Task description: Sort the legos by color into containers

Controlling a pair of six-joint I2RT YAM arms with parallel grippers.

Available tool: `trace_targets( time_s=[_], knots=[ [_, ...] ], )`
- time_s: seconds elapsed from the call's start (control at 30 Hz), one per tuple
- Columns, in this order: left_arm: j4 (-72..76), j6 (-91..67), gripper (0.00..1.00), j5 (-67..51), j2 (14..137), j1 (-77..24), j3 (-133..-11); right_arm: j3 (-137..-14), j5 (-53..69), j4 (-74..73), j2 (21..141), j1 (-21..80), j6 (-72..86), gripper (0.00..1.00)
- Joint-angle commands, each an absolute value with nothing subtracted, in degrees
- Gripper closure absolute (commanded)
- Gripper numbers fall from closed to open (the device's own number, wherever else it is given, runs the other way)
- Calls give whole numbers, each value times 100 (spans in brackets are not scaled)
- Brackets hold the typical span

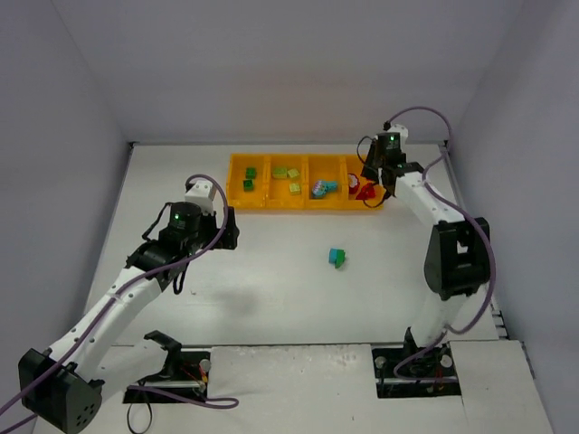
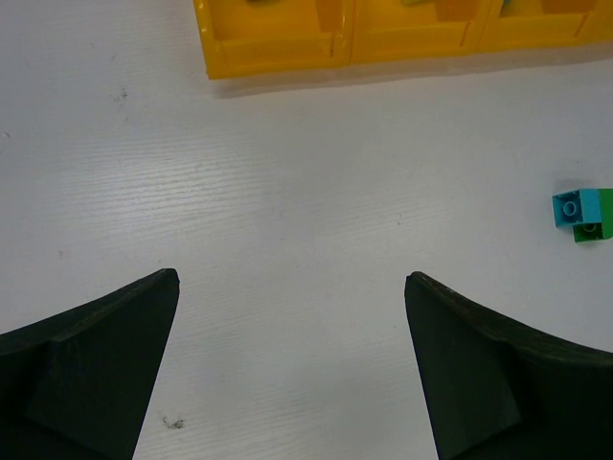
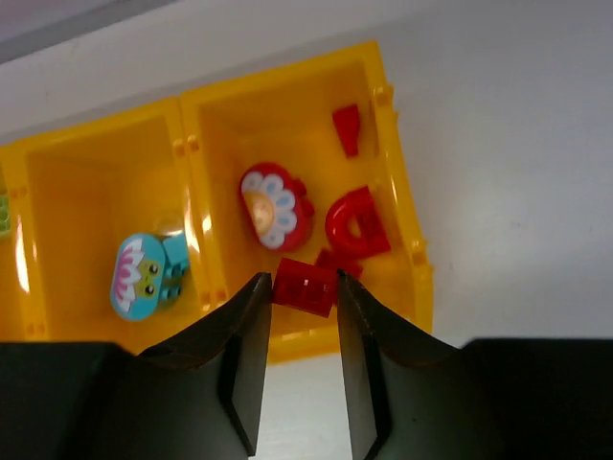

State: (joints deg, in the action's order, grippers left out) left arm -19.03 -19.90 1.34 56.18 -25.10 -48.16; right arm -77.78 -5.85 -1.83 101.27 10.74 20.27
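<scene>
In the top view we see the tray (image 1: 271, 205) at the far side of the bench (image 1: 298, 307), with dark green legos (image 1: 250, 178), lime legos (image 1: 287, 173), teal legos (image 1: 323, 188) and red legos (image 1: 365, 191) in its compartments from left to right, and a touching teal-and-green pair (image 1: 337, 258) on the bench nearer the arms. In the left wrist view we see the left claw (image 2: 292, 364) spread wide over the bench, gripping nothing. In the right wrist view we see the right claw (image 3: 304, 287) pinching a red brick (image 3: 308, 285) at the near wall of the rightmost compartment.
</scene>
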Motion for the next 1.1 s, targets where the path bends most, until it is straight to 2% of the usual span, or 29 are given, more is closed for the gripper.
trace_targets(
  time_s=[0.0,0.03,0.07,0.1,0.33,0.6,0.8,0.9,0.93,0.97,1.07],
  knots=[
    [-1600,-1890,4,228,5546,-2479,-4922,-8706,-599,-53,10625,985,1740,70],
    [-1600,-1890,4,237,5546,-2479,-4922,-8832,-528,-44,10765,984,1645,64],
    [-1608,-1890,4,263,5537,-2479,-4913,-8929,-440,-53,10784,984,1609,53],
    [-1608,-1890,4,264,5546,-2479,-4922,-8999,-379,-53,10793,984,1565,50],
    [-1644,-1925,3,378,5555,-2478,-4957,-8394,-53,316,10003,984,1134,49],
    [-1652,-1916,3,396,5625,-2461,-5010,-6278,553,343,8430,1195,1168,52],
    [-1582,-1960,3,360,5625,-2461,-4957,-4793,906,185,7481,1906,1537,53],
    [-1564,-1978,3,299,5660,-2461,-4948,-4474,879,228,7191,2223,1985,49],
    [-1556,-1986,3,281,5686,-2461,-4948,-4108,862,237,7146,2267,2099,40],
    [-1547,-1986,3,264,5687,-2452,-4948,-4009,827,263,7093,2363,2222,35],
    [-1547,-2004,3,194,5739,-2461,-4948,-3797,791,290,7005,2469,2372,30]
  ],
)
